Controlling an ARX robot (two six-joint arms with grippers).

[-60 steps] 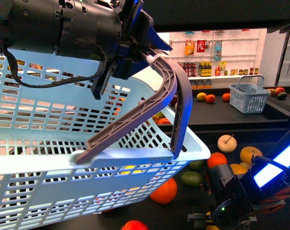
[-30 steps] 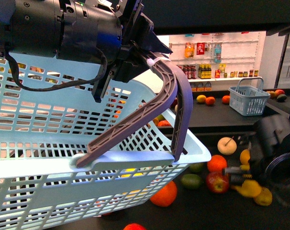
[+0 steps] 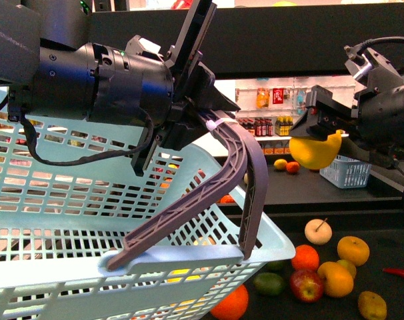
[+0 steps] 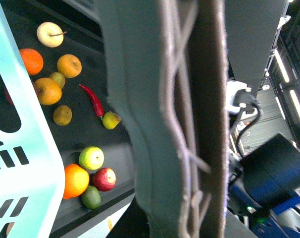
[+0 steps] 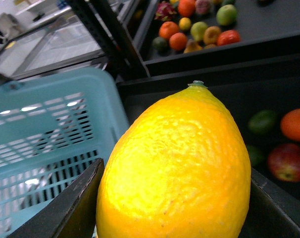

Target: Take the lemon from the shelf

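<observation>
The bright-yellow lemon point(image 3: 313, 152) hangs in the air at upper right of the front view, well above the black shelf point(image 3: 322, 193) tray, with my right gripper point(image 3: 317, 137) shut on it. It fills the right wrist view as the lemon point(image 5: 175, 163), with a dark finger point(image 5: 66, 213) on each flank. My left gripper point(image 3: 203, 121) is shut on the grey basket handle point(image 3: 245, 173) and holds the light-blue basket point(image 3: 69, 220) up at left. That handle point(image 4: 165, 119) blocks most of the left wrist view, hiding the jaws.
Loose fruit lies on the shelf tray below the lemon: an orange point(image 3: 305, 257), a red apple point(image 3: 307, 285), a green lime point(image 3: 269, 283), a pale apple point(image 3: 318, 231) and a red chili point(image 3: 399, 273). A small blue basket point(image 3: 352, 172) stands on a far counter.
My right gripper has risen from low among the fruit on the tray to the upper right, carrying the lemon. The left arm and the basket have stayed in place.
</observation>
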